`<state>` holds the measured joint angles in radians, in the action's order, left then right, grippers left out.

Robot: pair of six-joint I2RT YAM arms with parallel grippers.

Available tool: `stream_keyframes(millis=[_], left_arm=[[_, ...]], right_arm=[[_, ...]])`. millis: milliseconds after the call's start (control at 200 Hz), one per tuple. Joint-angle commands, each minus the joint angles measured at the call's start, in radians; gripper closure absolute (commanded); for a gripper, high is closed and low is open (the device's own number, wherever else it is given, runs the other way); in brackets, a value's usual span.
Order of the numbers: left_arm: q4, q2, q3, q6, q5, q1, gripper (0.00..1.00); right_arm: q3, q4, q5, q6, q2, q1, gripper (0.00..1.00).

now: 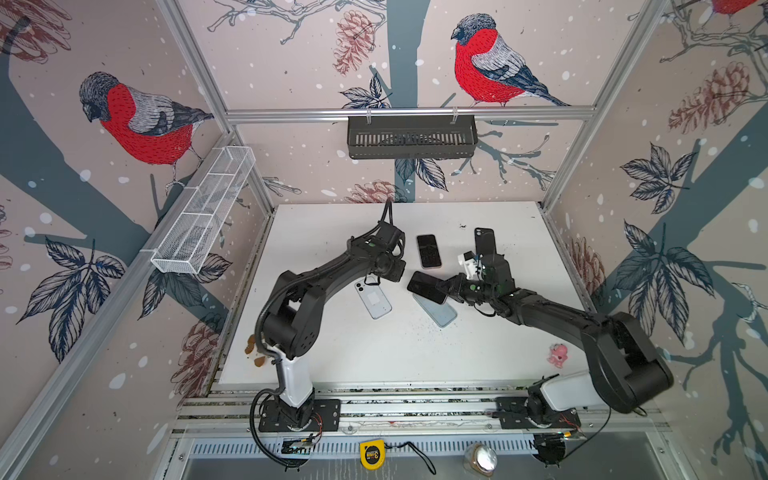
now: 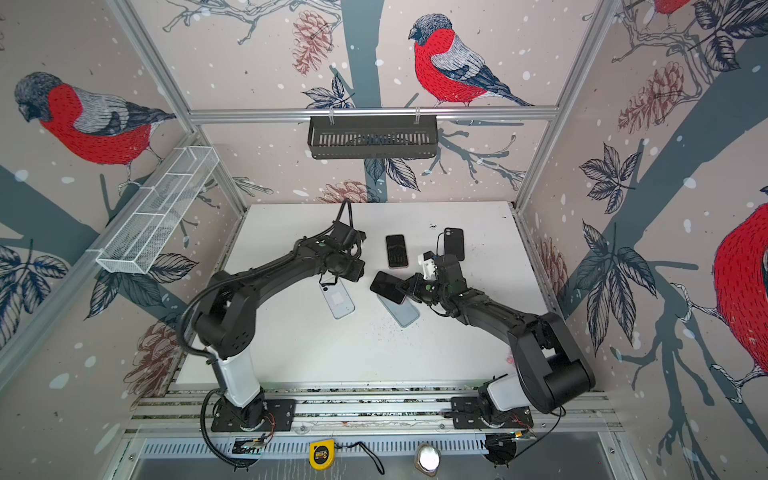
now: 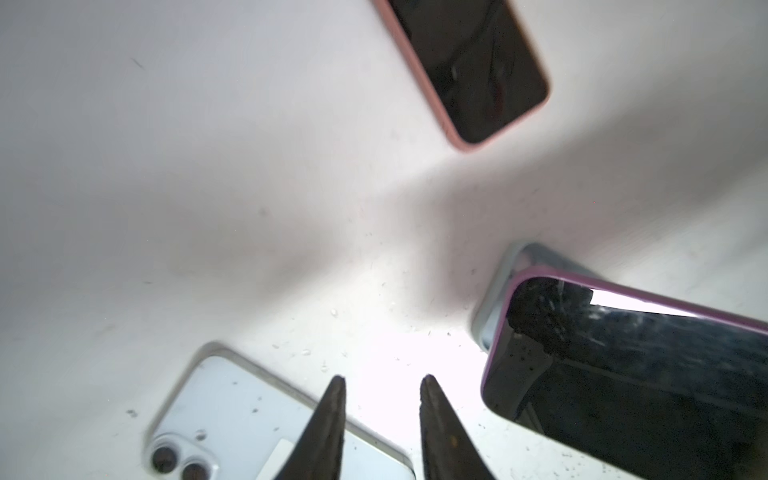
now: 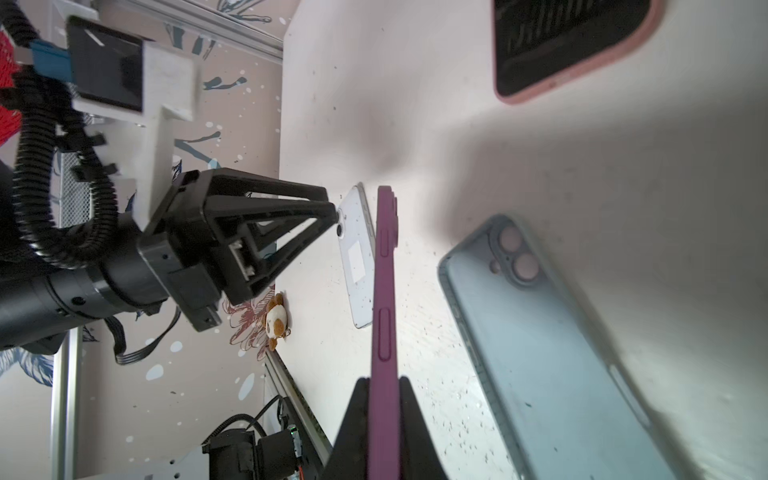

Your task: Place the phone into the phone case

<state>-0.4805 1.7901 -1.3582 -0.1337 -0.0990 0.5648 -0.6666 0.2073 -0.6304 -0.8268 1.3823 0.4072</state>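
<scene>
Purple-rimmed phone (image 4: 384, 270) pinched edge-on in right hand (image 4: 384, 380), long axis extending left, left hand (image 3: 382, 378) spread.

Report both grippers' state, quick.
Left gripper: open, holding nothing.
Right gripper: shut on the purple-rimmed black-screened phone.

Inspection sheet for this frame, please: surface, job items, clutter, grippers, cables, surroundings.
Surface: white table, speckled with dark crumbs.
Job's things: purple-edged phone held over light blue case; white phone face down; pink-edged phone; black case.
Clutter: pink toy, brown toy, tape measure.
Grippers: left gripper open, empty; right gripper shut on purple-edged phone.
Cables: black conduit along left arm.
Surroundings: bird wallpaper; white mesh basket, black basket.
</scene>
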Motion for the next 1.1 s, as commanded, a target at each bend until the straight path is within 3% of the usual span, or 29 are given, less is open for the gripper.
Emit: stream_keyframes(millis=[0, 150, 260, 345, 370, 450, 575, 730, 811, 936, 1096], left_arm=[[0.192, -0.144, 0.09, 0.008, -0.043, -0.001, 0.63], [0.456, -0.405, 0.297, 0.028, -0.159, 0.005, 0.57], [0.743, -0.614, 0.527, 0.036, -0.165, 0.018, 0.35], [0.957, -0.743, 0.693, 0.05, -0.124, 0.052, 0.06], [1.01, -0.77, 0.733, 0.05, -0.107, 0.063, 0.04], [1.065, -0.807, 0.774, 0.054, -0.12, 0.086, 0.04], [1.003, -0.769, 0.729, 0.087, -0.268, 0.103, 0.04], [0.893, -0.699, 0.645, 0.118, -0.439, 0.11, 0.32], [0.859, -0.675, 0.62, 0.128, -0.501, 0.118, 0.4], [0.828, -0.646, 0.587, 0.131, -0.599, 0.124, 0.45], [0.782, -0.619, 0.554, 0.131, -0.638, 0.126, 0.48]], right_arm=[[-0.048, -0.216, 0.045, 0.252, -0.098, -0.021, 0.94], [-0.094, -0.352, 0.118, 0.413, -0.255, -0.044, 0.97], [-0.088, -0.353, 0.128, 0.471, -0.351, -0.044, 0.99], [-0.056, -0.288, 0.078, 0.497, -0.431, -0.041, 0.99], [-0.042, -0.26, 0.061, 0.509, -0.458, -0.038, 0.99], [0.007, -0.176, 0.054, 0.553, -0.554, -0.017, 0.99], [0.123, -0.026, 0.018, 0.652, -0.715, 0.013, 0.99], [0.222, 0.068, -0.038, 0.731, -0.875, 0.031, 0.99], [0.226, 0.055, -0.074, 0.723, -0.898, 0.03, 0.99], [0.219, 0.072, -0.165, 0.69, -0.875, 0.031, 0.99], [0.196, 0.073, -0.168, 0.644, -0.838, 0.028, 0.99]])
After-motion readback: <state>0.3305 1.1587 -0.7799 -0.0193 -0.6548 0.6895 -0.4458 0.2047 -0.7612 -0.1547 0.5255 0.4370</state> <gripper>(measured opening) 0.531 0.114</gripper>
